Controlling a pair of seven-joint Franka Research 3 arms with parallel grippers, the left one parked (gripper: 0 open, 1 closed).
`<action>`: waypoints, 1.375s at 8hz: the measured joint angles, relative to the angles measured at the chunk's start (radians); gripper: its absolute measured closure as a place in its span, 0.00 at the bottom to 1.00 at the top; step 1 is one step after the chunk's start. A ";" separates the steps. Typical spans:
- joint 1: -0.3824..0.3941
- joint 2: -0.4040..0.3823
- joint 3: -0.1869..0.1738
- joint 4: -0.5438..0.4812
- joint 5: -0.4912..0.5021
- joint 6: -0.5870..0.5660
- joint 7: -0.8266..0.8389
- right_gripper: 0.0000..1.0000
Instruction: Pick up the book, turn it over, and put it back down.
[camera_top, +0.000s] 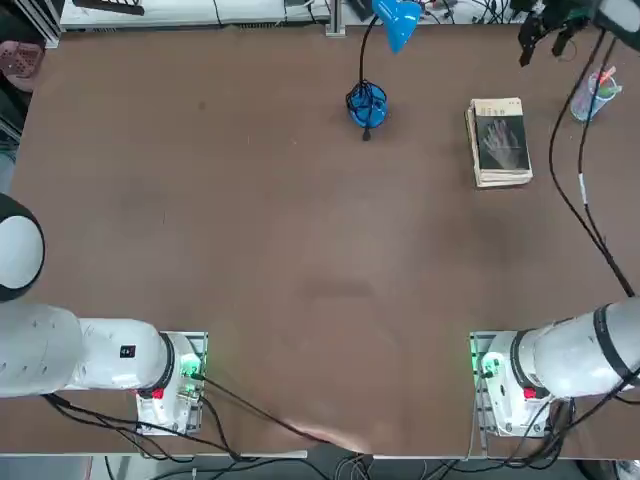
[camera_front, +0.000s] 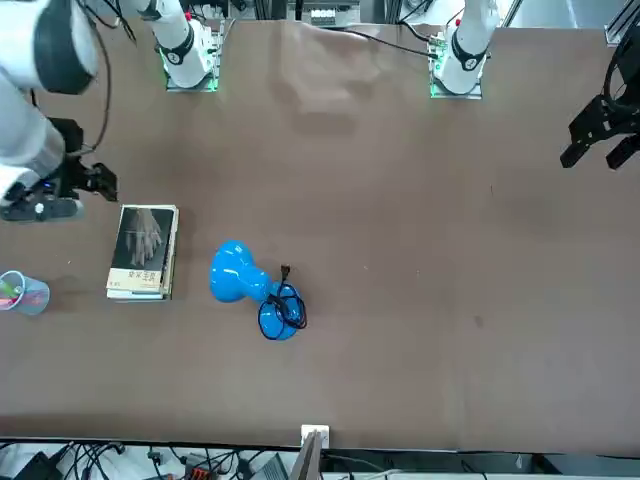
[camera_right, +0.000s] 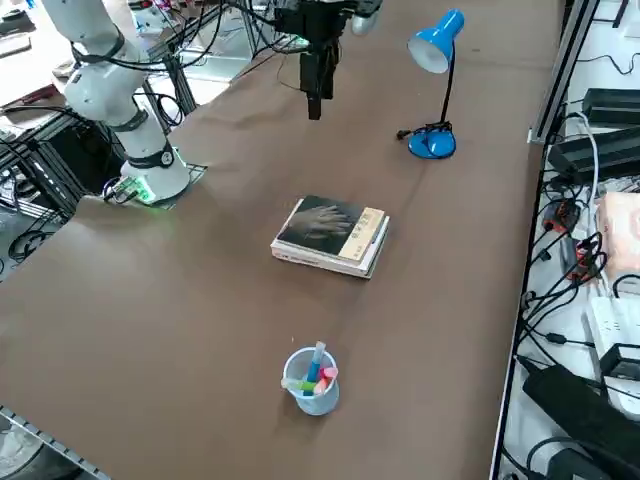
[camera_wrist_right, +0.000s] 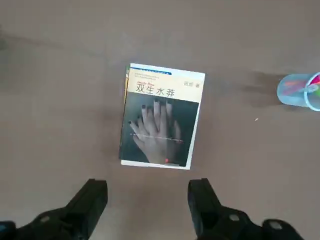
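jaws (camera_wrist_right: 147, 200) of the right arm, spread apart and gripping nothing, high above the worktop (camera_top: 300, 250) and looking straight down on the book (camera_wrist_right: 161, 115).

book lies flat on the worktop, printed cover up (hands photo, title line). lamp (camera_top: 370, 100) is the landmark: book sits apart from its blue base, toward the robot's right. cup of pens (camera_top: 597, 95) lies further out the same way, past the book, near the worktop's edge. jaws sit above the book's area, toward the robot's side of it, well away from the cup.

stage unclear: cover-up and flat fits a book waiting to be lifted, equally a book already flipped and set back. one face showing doesn't settle it.

if a grasp is what's in hand, judgement:
- a flat book gives no grip from straight above on its faces; the jaws need the edges. spine and fore-edge look like the shorter span.
- line up the fingers (camera_wrist_right: 87, 202) parallel to the long sides, centred along the length, so it doesn't swing when lifted.
- paperback, pages look loose at the edge in the side view; a pinch across may bow it. go low, fingertips near the worktop.
- keep the descent clear of the cup; the lamp is well off.
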 joint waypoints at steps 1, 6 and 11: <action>-0.024 -0.019 0.000 -0.004 0.022 -0.003 -0.010 0.02; -0.077 -0.106 -0.004 -0.011 0.080 -0.079 -0.024 0.02; -0.077 -0.153 -0.006 -0.008 0.087 -0.125 0.003 0.00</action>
